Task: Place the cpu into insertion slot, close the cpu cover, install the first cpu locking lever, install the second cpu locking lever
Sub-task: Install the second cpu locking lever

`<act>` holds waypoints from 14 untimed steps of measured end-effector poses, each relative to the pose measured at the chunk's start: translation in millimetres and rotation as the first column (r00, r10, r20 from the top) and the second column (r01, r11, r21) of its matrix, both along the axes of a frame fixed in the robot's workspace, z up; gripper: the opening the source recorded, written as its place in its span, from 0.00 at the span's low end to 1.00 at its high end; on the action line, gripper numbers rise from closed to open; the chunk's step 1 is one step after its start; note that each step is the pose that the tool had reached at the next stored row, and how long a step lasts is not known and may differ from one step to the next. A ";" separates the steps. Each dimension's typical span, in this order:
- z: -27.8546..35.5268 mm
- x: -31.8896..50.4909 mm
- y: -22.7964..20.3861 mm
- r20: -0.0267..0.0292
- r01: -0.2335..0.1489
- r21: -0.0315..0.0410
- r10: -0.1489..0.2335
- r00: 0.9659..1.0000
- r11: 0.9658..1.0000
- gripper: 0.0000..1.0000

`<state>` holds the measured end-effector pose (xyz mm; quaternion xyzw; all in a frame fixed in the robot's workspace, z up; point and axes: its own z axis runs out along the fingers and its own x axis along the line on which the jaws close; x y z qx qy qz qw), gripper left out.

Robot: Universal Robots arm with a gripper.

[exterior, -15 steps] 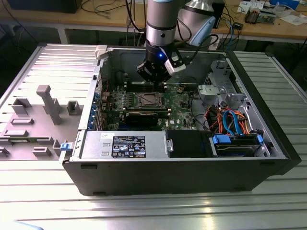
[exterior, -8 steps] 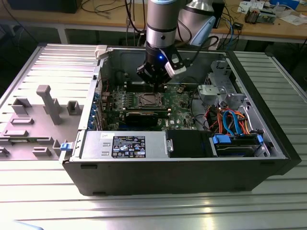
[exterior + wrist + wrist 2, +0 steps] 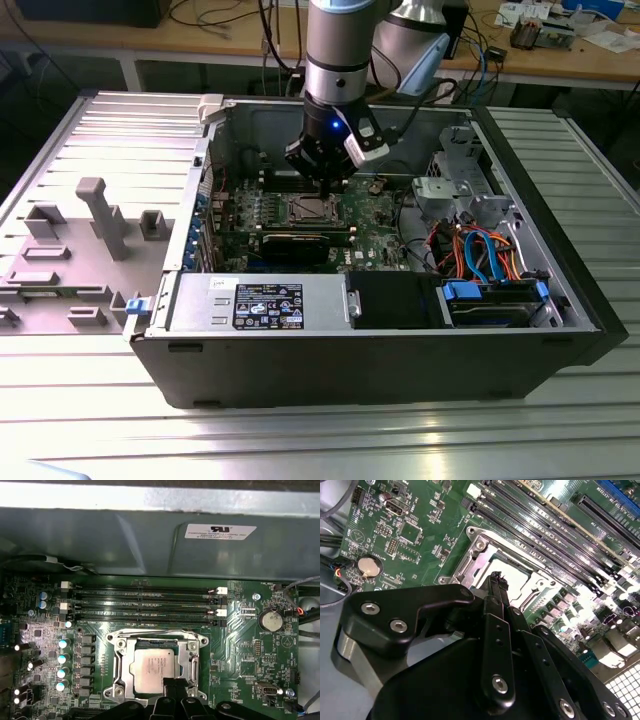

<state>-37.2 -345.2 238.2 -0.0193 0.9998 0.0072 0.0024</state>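
Silver cpu (image 3: 152, 669) in insertion slot (image 3: 120, 667)

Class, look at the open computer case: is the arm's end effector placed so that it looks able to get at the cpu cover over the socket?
Probably yes. The end effector hangs just above the cpu cover, at the edge of the cpu, and nothing stands between them. The case is open on top.

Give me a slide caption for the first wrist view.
Claw poised at the edge of the cpu seated in its socket, cover down around it.
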 end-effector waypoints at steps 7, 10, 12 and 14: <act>0.9 -0.1 -0.1 0.000 0.000 0.000 0.000 1.000 1.000 0.11; 1.0 -1.4 -0.1 0.000 0.000 0.000 0.000 1.000 1.000 0.11; 1.0 -2.5 -0.1 0.000 0.000 0.000 0.000 1.000 1.000 0.11; 0.9 -2.9 -0.1 0.000 0.000 0.000 0.000 1.000 1.000 0.11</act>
